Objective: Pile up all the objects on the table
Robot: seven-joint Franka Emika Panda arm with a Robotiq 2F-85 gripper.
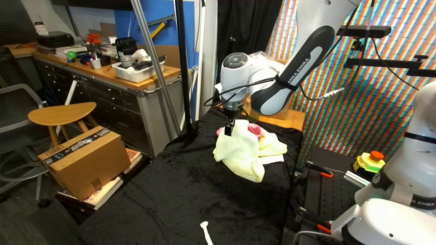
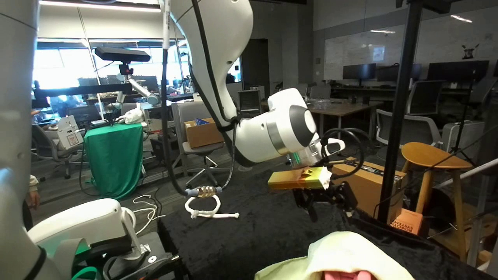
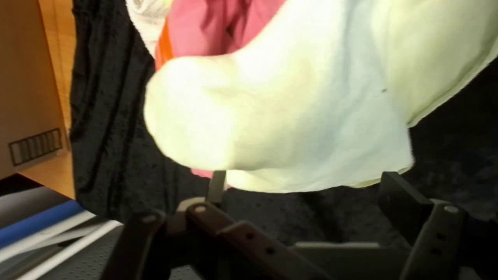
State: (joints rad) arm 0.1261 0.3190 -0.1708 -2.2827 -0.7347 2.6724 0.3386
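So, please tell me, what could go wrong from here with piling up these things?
The open gripper stands close to the yellow cloth; it could snag the edge and drag it. That cloth lies partly over the pink cloth, so a tug might shift both. The white rope lies apart from them on the black table and might get left out.

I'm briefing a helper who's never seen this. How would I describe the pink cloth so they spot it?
Start at the big black table and, in an exterior view, look toward its far end for a large pale yellow cloth. The pink cloth lies partly covered by it; its strong pink stands out from its pale neighbours.
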